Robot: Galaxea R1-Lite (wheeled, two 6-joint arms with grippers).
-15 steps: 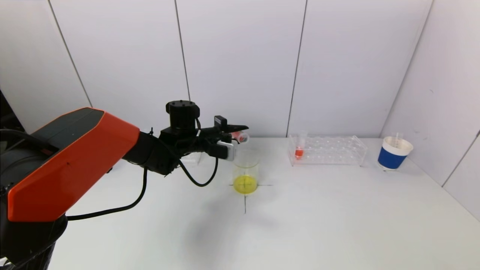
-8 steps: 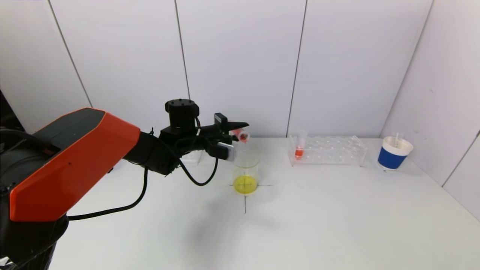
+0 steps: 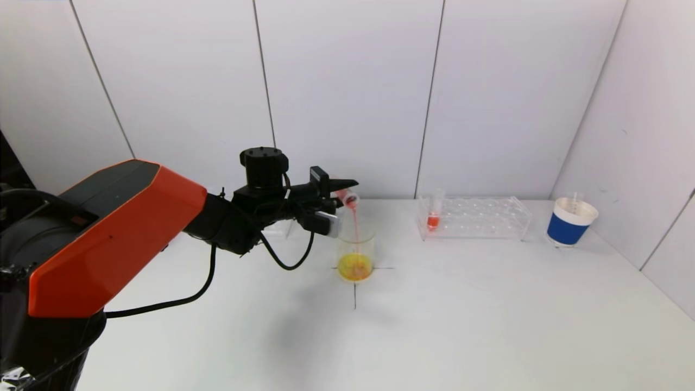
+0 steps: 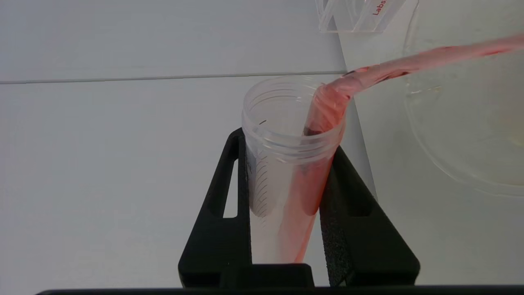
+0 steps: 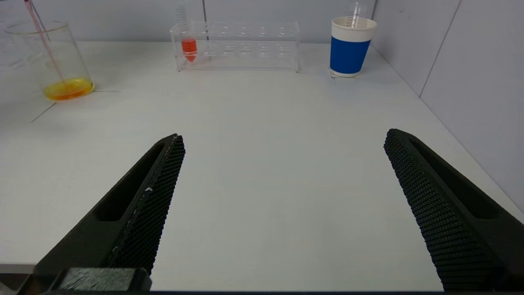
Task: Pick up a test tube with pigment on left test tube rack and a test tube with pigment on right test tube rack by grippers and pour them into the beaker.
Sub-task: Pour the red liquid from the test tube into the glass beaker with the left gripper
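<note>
Where half a second ago the tilted tube only held its pigment at the lip, the left tool [image 4: 292, 229] now pinches the clear graduated plastic test tube [image 4: 286, 164] tipped further, and a thin pinkish-red stream [image 3: 356, 231] runs from its mouth. So the first pour is under way, not finished: red still coats the tube's lower wall.

The tube mouth sits just above the rim of the clear glass beaker [image 3: 355, 252], on the left side, and the stream drops inside onto the yellow liquid [image 3: 354, 267], now flecked orange. Beaker stands on the white bench [image 3: 461, 315] at a marked cross.

Right tool [image 5: 282, 205] is held level well above the bench, spread wide, holding nothing. The second red-pigment tube [image 3: 433, 216] stays upright in the clear acrylic right rack [image 3: 478, 217], well apart, untouched. Blue-and-white paper cup [image 3: 570, 221] beyond it.
</note>
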